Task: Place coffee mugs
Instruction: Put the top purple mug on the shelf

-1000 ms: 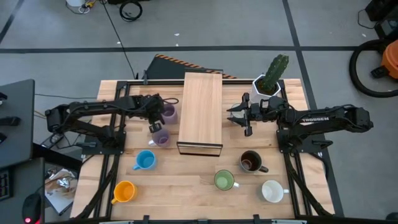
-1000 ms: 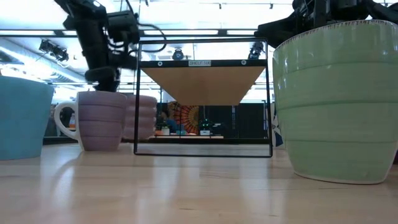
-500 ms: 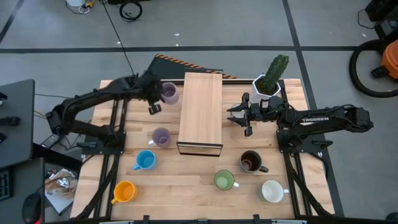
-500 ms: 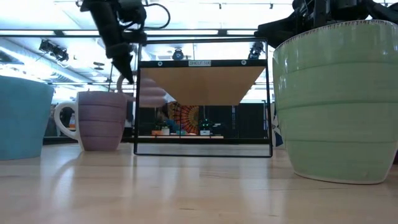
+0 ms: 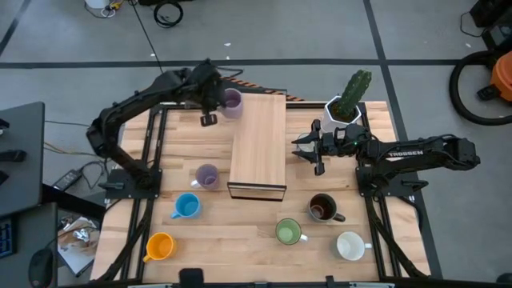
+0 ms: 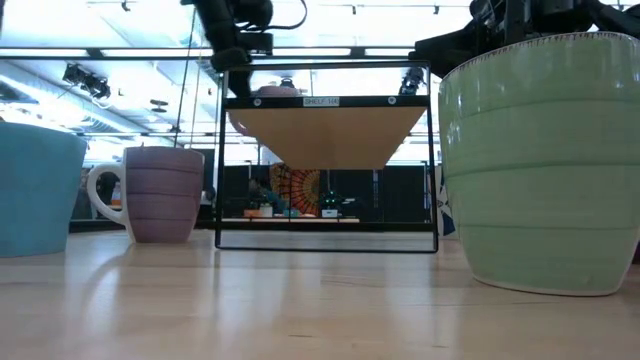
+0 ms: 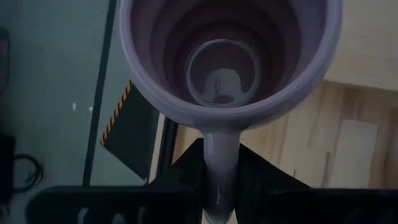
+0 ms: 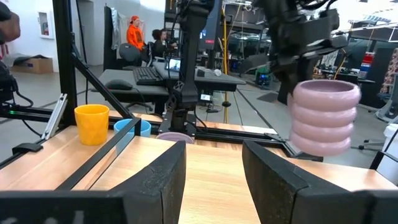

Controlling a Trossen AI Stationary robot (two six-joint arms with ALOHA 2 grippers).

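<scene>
My left gripper (image 5: 214, 102) is raised over the far left corner of the wooden shelf (image 5: 258, 144) and is shut on a lilac mug (image 5: 232, 102), which also shows in the right wrist view as the held lilac mug (image 8: 326, 118). My right gripper (image 5: 298, 150) waits open beside the shelf's right side. On the table stand a second lilac mug (image 5: 206, 176), a blue mug (image 5: 186, 206), an orange mug (image 5: 160, 246), a green mug (image 5: 288, 232), a dark brown mug (image 5: 322, 208) and a white mug (image 5: 350, 246). My left gripper pinches the lilac mug's handle (image 7: 221, 155) between its two fingers (image 7: 180, 180). It comes slanting down from above and from the table's left. The mug is lifted clear and upright, its mouth up, at about the height of the shelf's top.
A white planter with a cactus (image 5: 344, 108) stands at the far right, close behind my right gripper. The shelf top is bare wood. The green mug (image 6: 540, 160) fills the low view's right side. There is free table between the near mugs and the shelf.
My left gripper, shut on the lilac mug's handle, has risen and moved toward the far edge and rightward to the shelf's far left corner. The mug has left the table beside the other lilac mug and now hangs lifted clear. The right arm kept still.
</scene>
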